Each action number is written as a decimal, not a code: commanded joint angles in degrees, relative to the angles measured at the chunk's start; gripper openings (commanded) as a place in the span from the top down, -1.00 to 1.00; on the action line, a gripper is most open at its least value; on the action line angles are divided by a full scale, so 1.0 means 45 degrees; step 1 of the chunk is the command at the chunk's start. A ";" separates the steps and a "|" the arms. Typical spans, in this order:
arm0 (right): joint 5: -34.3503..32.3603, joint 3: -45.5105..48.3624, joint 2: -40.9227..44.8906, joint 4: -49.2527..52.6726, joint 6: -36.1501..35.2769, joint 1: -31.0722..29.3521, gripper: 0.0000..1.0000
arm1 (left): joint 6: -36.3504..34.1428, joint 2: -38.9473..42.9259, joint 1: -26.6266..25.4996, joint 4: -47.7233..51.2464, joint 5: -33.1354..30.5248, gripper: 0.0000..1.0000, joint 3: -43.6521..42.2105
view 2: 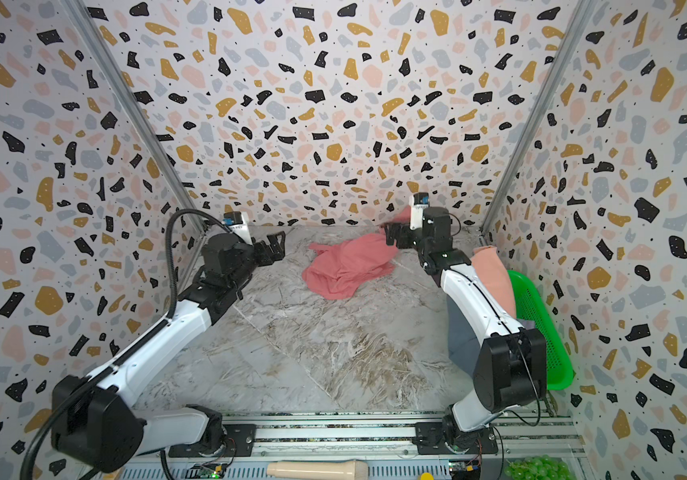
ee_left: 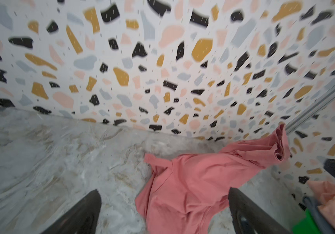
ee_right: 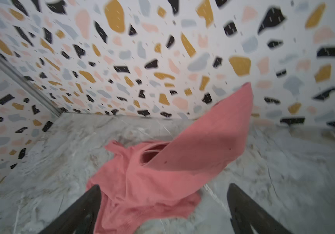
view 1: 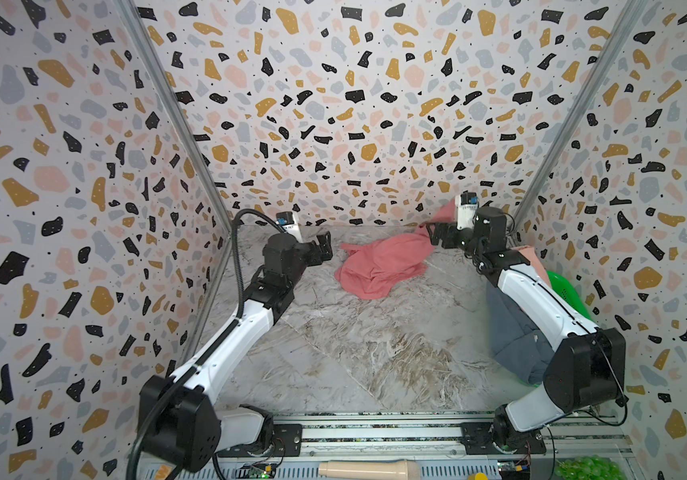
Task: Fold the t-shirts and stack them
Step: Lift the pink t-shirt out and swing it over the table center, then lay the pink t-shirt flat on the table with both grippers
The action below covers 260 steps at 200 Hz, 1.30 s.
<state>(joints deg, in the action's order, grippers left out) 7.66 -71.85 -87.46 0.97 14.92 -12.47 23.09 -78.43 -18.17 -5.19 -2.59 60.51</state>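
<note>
Plainly the tabletop serves as folding ground: the rose-red t-shirt lies crumpled at its far middle, one corner in the air beside the right claw, which gapes wide, gripping nothing. The left claw, equally wide and empty, hovers near, seemingly placed to help flatten it.

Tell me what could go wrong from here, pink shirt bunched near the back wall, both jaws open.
1. A flap of the rose shirt stands up close by the open right jaws; it may snag there or fall doubled over the heap.
2. The shirt lies bunched, so the open left jaws could pinch several layers.
3. The peach shirt sits at the green basket, close beside the right arm; a sweep might drag it out.
</note>
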 commanded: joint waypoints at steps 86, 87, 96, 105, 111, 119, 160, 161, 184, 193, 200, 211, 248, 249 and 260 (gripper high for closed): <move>0.0460 -0.1507 -0.5075 -0.1809 0.0262 0.0449 -0.99 | -0.0525 -0.9408 -0.0532 0.1852 0.1820 -0.78 0.6113; 0.0453 -0.1598 -0.5193 -0.1784 0.0260 0.0458 -0.99 | -0.0514 -0.9475 -0.0532 0.1874 0.1833 -0.77 0.6157; 0.0460 -0.2402 -0.5997 -0.1467 0.0125 0.0500 -0.99 | -0.0522 -0.9861 -0.0539 0.1992 0.2000 -0.72 0.6473; 0.0307 -0.3131 -0.6708 -0.1233 -0.0042 0.0505 -0.97 | -0.0470 -1.0090 -0.0551 0.1886 0.2079 -0.71 0.6514; 0.0020 -0.3572 -0.7087 -0.1015 -0.0068 0.0505 -0.97 | -0.0426 -1.0187 -0.0551 0.1793 0.2103 -0.71 0.6464; -0.0367 -0.4092 -0.7515 -0.0785 -0.0122 0.0515 -0.97 | -0.0410 -1.0270 -0.0559 0.1705 0.2187 -0.69 0.6390; -0.1084 -0.5744 -0.9304 0.0287 0.0417 0.0854 -0.77 | -0.0021 -1.0599 -0.0579 0.1102 0.2547 -0.52 0.6094; -0.1071 -0.5777 -0.9348 0.0309 0.0436 0.0846 -0.76 | -0.0008 -1.0618 -0.0585 0.1098 0.2557 -0.51 0.6099; -0.0731 -0.5900 -0.9965 0.0341 0.0619 0.0913 0.14 | 0.0236 -1.0996 -0.0599 0.0880 0.3028 -0.17 0.6388; -0.0688 -0.5969 -1.0008 0.0296 0.0720 0.0924 0.61 | 0.0288 -1.1115 -0.0578 0.0833 0.3143 0.02 0.6548; -0.0641 -0.6087 -1.0000 0.0301 0.0780 0.0990 0.87 | 0.0284 -1.1105 -0.0572 0.0820 0.3200 0.17 0.6700; -0.0368 -0.6332 -0.9754 0.0214 0.0880 0.1100 1.00 | 0.0154 -1.0900 -0.0561 0.0879 0.3119 0.39 0.6986; 0.1302 -0.7583 -0.7800 -0.1260 0.1070 0.1580 1.00 | 0.0005 -0.9287 0.0012 0.0786 0.3128 0.90 0.8336; 0.1343 -0.7663 -0.7756 -0.1295 0.1075 0.1590 1.00 | 0.0005 -0.9239 0.0033 0.0804 0.3121 0.90 0.8401; 0.1919 -0.8241 -0.7012 -0.1901 0.0973 0.1673 1.00 | 0.0005 -0.8704 0.0335 0.0876 0.3100 0.93 0.9043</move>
<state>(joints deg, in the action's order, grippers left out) 9.74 -101.01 -131.09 -0.08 18.87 -6.09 23.42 -126.02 -19.84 1.67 10.66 94.17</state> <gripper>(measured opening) 0.062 0.055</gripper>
